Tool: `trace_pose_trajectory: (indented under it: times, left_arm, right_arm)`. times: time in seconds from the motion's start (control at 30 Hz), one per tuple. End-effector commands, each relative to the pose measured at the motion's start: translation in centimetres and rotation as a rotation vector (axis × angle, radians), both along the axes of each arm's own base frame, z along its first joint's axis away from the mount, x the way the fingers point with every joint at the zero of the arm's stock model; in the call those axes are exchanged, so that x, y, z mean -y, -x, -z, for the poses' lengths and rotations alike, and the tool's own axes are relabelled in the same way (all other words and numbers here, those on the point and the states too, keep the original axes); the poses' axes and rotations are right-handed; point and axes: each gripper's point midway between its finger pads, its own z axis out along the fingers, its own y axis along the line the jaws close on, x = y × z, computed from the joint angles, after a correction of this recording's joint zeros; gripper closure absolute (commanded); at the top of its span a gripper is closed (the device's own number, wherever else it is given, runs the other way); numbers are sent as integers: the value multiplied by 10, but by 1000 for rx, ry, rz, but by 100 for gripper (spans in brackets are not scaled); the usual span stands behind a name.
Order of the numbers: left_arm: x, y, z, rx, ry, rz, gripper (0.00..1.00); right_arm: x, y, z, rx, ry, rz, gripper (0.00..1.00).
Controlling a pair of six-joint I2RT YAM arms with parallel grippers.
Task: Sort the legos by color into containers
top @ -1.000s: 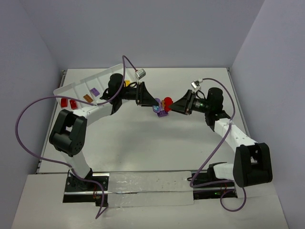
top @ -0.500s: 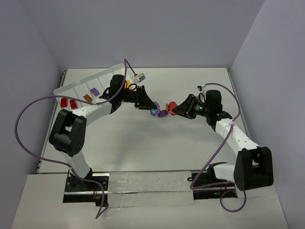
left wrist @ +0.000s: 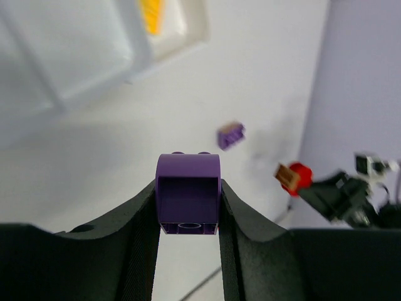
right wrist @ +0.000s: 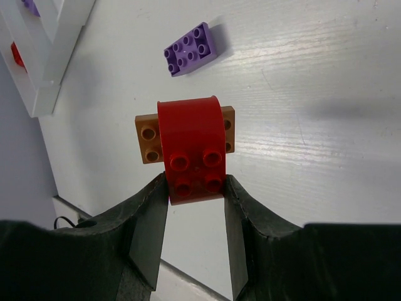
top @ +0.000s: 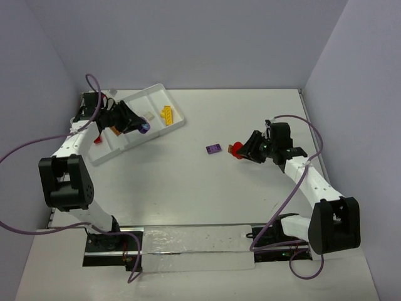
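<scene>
Light is bright and even from above; I see only soft shadows. My left wrist view blurs the tray (left wrist: 75, 44) and everything far; right wrist view is sharp.

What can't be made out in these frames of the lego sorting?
- Top view: the left gripper, holding a rounded purple brick, covers part of the shallow white plastic tray; contents there are hidden.
- Left wrist view: tray and yellow bricks blurred, cut by the top edge.
- Right wrist view: the curved red brick in the right gripper hides the middle of the attached orange-brown plate.
</scene>
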Motion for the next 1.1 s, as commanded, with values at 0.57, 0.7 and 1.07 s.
trace_pose_trajectory:
  times: [0.57, 0.7, 1.07]
  left_arm:
    - [-124, -92, 56, -117, -501, -425, 92]
    - [-123, -104, 60, -117, -499, -410, 72]
    - [-106, -99, 28, -38, -591, -342, 11]
  right_arm:
    - [7, -10, -23, 51, 55, -2, 100]
    - [21, -6, -5, -22, 131, 42, 99]
    - [35, 5, 27, -108, 197, 101, 69]
